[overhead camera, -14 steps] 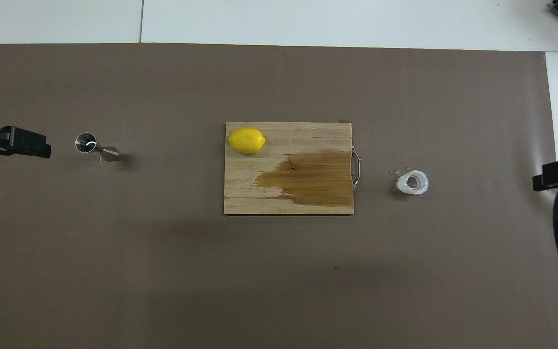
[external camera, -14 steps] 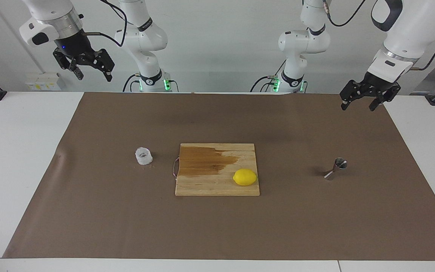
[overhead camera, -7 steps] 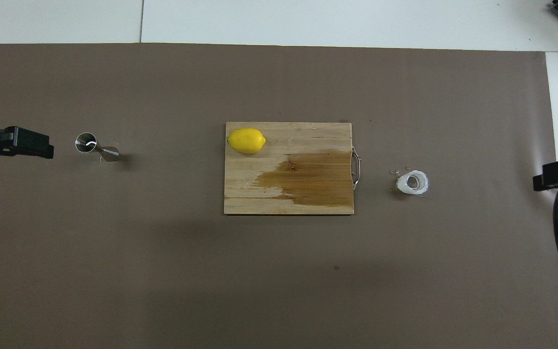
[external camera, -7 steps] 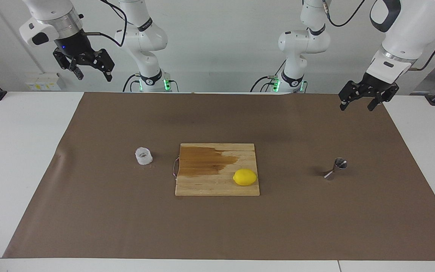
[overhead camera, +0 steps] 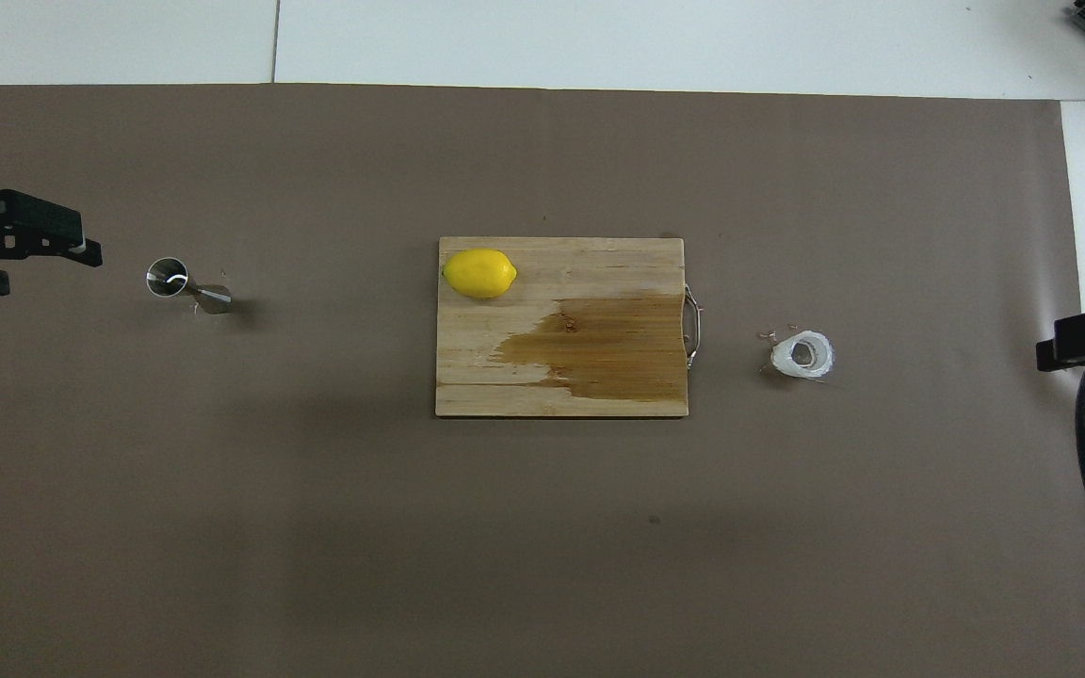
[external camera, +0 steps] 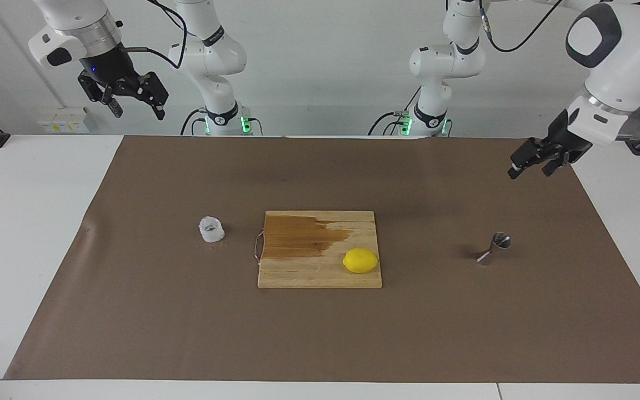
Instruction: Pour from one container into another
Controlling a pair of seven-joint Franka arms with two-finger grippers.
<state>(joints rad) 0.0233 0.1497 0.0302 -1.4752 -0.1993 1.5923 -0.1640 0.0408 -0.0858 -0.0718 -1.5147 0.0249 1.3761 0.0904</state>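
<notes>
My left gripper (external camera: pixel 534 165), jaws spread and empty, hangs up above the upright jigger (external camera: pixel 494 248); my right gripper (external camera: pixel 131 103), likewise spread, waits high over the cup's (external camera: pixel 211 229) end.

White arms (external camera: pixel 611 50), black cables, green base lights.

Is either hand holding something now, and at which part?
Nothing is held. The left hand and right hand are open in the air, empty.
</notes>
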